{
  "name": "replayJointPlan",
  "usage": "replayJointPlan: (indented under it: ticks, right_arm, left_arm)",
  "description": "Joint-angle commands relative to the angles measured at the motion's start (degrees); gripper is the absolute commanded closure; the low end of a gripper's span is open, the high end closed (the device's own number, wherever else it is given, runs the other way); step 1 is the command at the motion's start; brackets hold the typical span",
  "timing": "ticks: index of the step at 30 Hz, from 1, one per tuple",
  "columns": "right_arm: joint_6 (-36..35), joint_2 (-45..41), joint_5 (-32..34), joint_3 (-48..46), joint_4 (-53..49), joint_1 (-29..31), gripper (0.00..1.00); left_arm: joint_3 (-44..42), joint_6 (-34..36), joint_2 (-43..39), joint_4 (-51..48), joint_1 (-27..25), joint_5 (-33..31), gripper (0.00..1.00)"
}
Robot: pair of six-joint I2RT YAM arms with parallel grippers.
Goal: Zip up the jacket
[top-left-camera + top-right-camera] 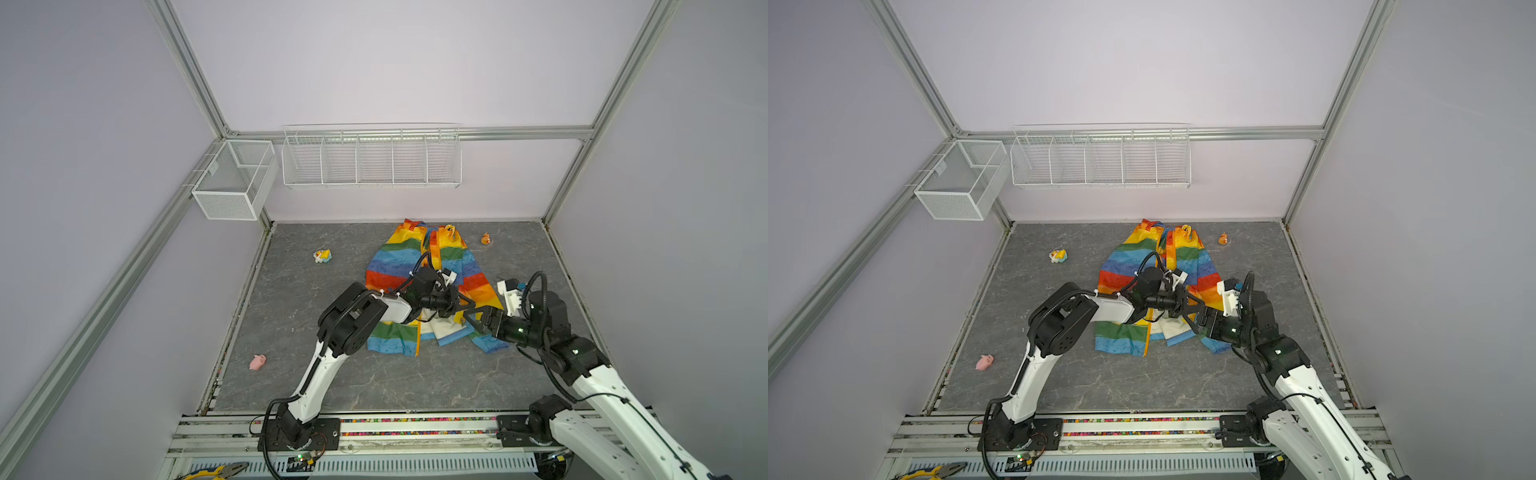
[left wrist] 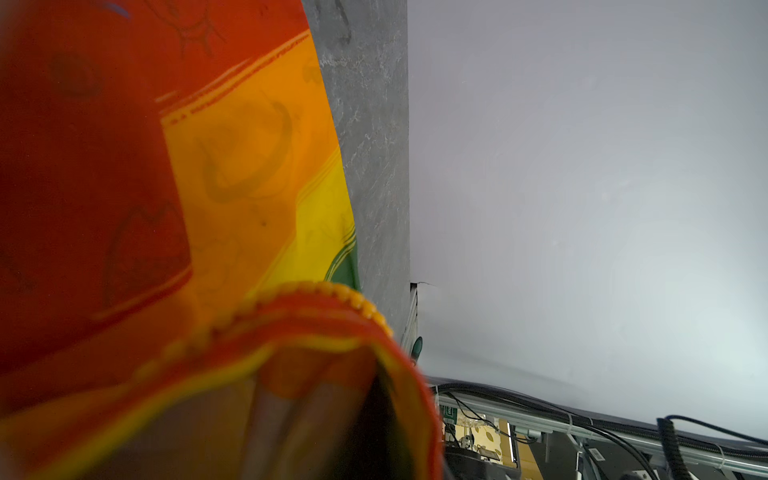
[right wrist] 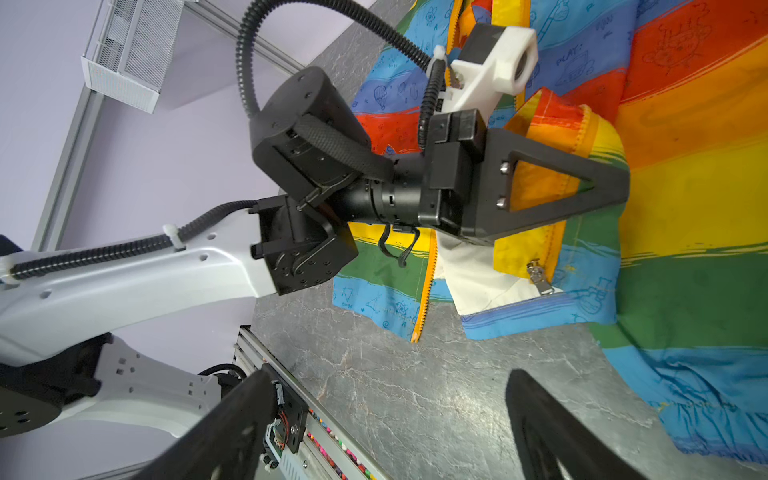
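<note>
Left jaws: clamped on a raised fold of the jacket at its front edge
Right jaws: spread wide, gripping nothing, over the table just off the hem
Jacket: flat on the table's middle, collar toward the back wall, lower front open, pale lining showing
Zipper slider: down near the hem, beside the lining
Pink toy: well apart, toward the table's left edge

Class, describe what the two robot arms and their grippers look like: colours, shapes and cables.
The left arm and right arm have white shells on their long links and black joints. A ribbed black hose runs along each. The left gripper and right gripper are black, with triangular open-frame fingers. A white camera mount sits at each wrist.
</note>
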Motion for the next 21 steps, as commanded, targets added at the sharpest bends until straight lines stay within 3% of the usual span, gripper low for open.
replayJointPlan:
  ticks: [1, 5, 10, 17, 19, 21]
  right_arm:
    - [-0.86, -0.7, 0.83, 1.78, -1.15, -0.44, 0.1]
    - [-0.81, -1.14, 1.03, 2.06, -1.59, -0.41, 0.09]
    - [-0.68, -1.15, 0.99, 2.31, -1.52, -0.49, 0.09]
    - [-0.64, -0.82, 1.81, 2.31, -1.36, -0.5, 0.01]
    - [-0.45, -0.67, 3.17, 2.45, -1.84, -0.57, 0.1]
    - [-0.45, -0.32, 4.39, 2.48, -2.37, -0.5, 0.11]
  left_arm:
    - [3.72, 3.95, 1.93, -2.01, 0.92, 1.04, 0.99]
    - [5.64, 10.54, 1.56, -10.18, 1.93, 0.2, 0.86]
    - [6.23, 20.06, -2.17, -23.84, 3.29, -4.12, 0.54]
    - [6.3, 30.24, -8.61, -41.36, 3.67, -12.77, 0.44]
    - [5.67, 31.66, -10.94, -43.94, 3.67, -14.81, 0.43]
    - [5.23, 32.54, -12.93, -45.72, 3.67, -16.22, 0.41]
